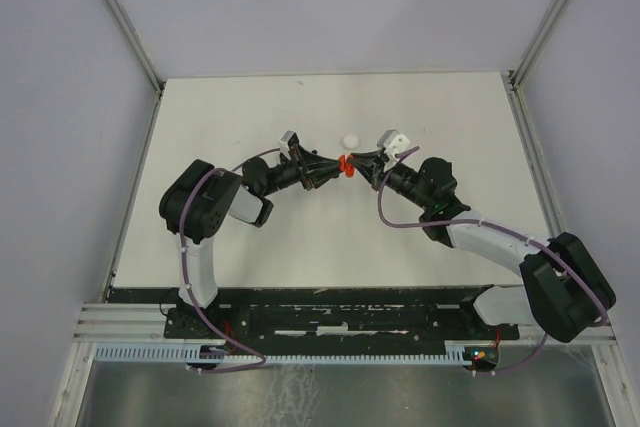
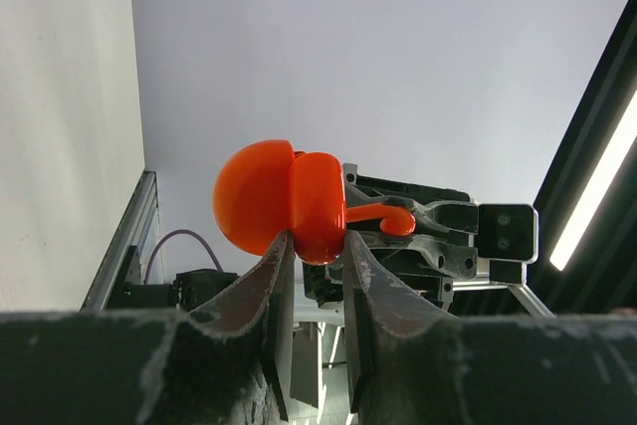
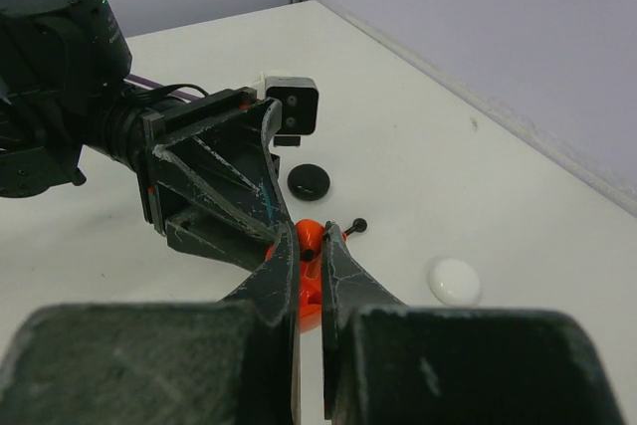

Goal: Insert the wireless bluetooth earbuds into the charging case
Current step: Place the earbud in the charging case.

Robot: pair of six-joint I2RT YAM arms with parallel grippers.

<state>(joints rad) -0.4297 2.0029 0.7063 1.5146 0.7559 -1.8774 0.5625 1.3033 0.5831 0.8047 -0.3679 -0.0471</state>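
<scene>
My left gripper [image 1: 334, 168] is shut on an open red charging case [image 1: 345, 164], held above the table's middle. In the left wrist view the case [image 2: 284, 201] sits pinched between my left gripper's [image 2: 317, 241] tips. A thin curved red earbud [image 2: 386, 216] touches the case's right side and is gripped by my right gripper [image 1: 356, 163]. In the right wrist view my right gripper [image 3: 313, 236] is nearly closed right at the red case [image 3: 311, 291]. The earbud is mostly hidden there. A tiny black earbud [image 3: 354, 227] lies just beyond the right fingertip.
A round white case [image 1: 349, 140] lies on the table just behind the grippers, also in the right wrist view [image 3: 454, 281]. A round black case [image 3: 309, 181] lies beneath the left gripper's fingers [image 3: 224, 196]. The white tabletop [image 1: 230, 117] is walled on three sides.
</scene>
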